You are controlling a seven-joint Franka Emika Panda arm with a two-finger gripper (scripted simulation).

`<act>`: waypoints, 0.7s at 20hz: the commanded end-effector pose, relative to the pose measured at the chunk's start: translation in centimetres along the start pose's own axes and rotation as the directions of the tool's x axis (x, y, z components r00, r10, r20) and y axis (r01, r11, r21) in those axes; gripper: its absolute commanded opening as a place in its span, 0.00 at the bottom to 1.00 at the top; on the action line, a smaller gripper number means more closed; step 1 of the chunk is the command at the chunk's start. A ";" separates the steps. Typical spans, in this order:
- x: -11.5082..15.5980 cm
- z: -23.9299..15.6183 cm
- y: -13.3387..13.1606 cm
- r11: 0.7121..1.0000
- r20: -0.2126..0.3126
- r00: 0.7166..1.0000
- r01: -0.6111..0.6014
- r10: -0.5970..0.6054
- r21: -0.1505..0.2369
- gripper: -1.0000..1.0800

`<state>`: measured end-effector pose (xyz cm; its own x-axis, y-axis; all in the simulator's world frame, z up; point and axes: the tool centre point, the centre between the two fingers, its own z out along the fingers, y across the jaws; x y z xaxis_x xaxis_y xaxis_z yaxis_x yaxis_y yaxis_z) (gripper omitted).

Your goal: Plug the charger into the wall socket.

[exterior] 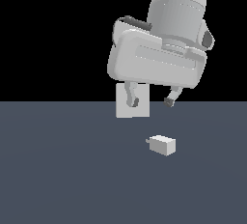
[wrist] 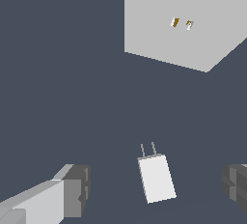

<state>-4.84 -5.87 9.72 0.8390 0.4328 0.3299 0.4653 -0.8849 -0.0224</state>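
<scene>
The charger (exterior: 162,145) is a small white block lying on the dark floor, its prongs pointing to the exterior view's left. In the wrist view the charger (wrist: 156,177) lies between my fingers with its two prongs aimed toward the wall socket (wrist: 181,20), a flat white plate with two small yellowish holes. In the exterior view the wall socket (exterior: 132,101) stands upright behind my left finger. My gripper (exterior: 150,102) hangs open and empty above the charger, apart from it.
The dark grey floor (exterior: 58,170) spreads around both things. The arm's large white hand body (exterior: 157,61) fills the upper middle of the exterior view.
</scene>
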 end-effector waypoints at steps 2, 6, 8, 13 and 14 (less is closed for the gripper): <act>-0.5 0.5 0.3 0.999 -0.023 0.999 0.038 -0.037 0.009 0.96; -1.1 1.2 0.6 0.997 -0.050 0.996 0.081 -0.080 0.018 0.96; -1.4 1.5 0.8 0.995 -0.062 0.993 0.100 -0.099 0.023 0.96; -1.9 2.1 1.1 0.990 -0.087 0.987 0.141 -0.138 0.031 0.96; -1.9 2.2 1.2 0.988 -0.091 0.985 0.148 -0.144 0.032 0.96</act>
<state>-5.28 -7.32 7.14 0.7435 0.5304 0.4073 0.5829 -0.8125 -0.0059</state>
